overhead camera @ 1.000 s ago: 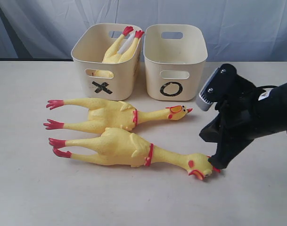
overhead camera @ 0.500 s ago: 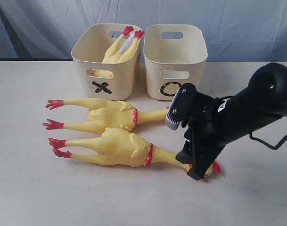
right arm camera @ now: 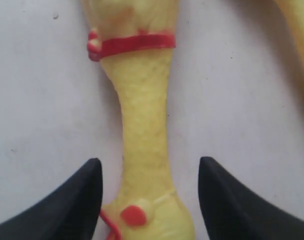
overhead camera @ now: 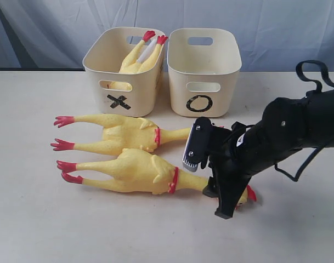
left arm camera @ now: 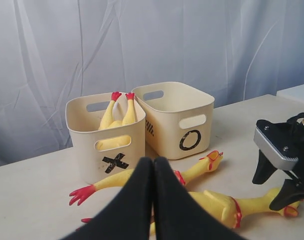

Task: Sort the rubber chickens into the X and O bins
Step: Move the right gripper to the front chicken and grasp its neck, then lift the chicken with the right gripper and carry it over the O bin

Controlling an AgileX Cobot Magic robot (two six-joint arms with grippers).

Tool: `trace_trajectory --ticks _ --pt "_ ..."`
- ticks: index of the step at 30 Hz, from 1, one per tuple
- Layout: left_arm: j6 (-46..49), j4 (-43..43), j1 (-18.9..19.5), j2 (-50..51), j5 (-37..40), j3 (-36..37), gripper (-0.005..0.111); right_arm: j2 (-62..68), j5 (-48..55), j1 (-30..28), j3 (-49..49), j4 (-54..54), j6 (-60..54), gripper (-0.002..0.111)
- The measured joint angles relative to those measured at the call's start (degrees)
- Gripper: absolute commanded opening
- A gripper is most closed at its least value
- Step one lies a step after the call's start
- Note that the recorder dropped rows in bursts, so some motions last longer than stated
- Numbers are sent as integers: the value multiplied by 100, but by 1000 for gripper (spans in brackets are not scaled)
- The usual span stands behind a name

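My right tool (overhead camera: 219,200) hides most of the head of the nearest long yellow rubber chicken with red feet (overhead camera: 139,172); only a scrap of red comb shows past it. The arm behind the tool also covers the head of the second yellow rubber chicken (overhead camera: 123,131). The third yellow rubber chicken (overhead camera: 136,57) shows only legs and rump.

It stands head-down in the cream plastic tub marked with a black X (overhead camera: 145,96), beyond the tool. The matching cream tub marked with a black O (overhead camera: 180,90) beside it shows nothing inside.

The right tool is spread wide, its fingers (right arm camera: 87,195) straddling the nearest chicken's neck with bare pale bench (overhead camera: 46,219) showing on both sides. My left tool (left arm camera: 152,161) is pressed closed on nothing, well back from both tubs.
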Motion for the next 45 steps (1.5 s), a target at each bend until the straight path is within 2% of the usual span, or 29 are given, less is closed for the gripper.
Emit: trace_trajectory --ticks 8,12,15,18,22,30,37,42,45 --pt "9 9 0 -8 -11 0 0 385 -293 0 -8 -24 0 54" --pt "9 9 0 -8 -11 0 0 503 -418 0 -8 -24 -10 48" --pt "9 9 0 -8 -11 0 0 627 -575 0 -8 -24 -10 38" --pt "9 9 0 -8 -11 0 0 726 -710 0 -8 -24 -10 24" --pt "9 21 0 -8 -11 0 0 749 -724 13 -8 -33 -10 -1" --pt "9 65 0 -8 -11 0 0 735 -621 45 -34 -33 -20 -1" --pt "9 65 0 -8 -11 0 0 210 172 299 -34 -23 -10 -1" --pt "9 97 0 -8 -11 0 0 -657 885 339 -34 535 -10 -1" --pt "9 97 0 -8 -11 0 0 -1218 876 339 -34 1026 13 -1"
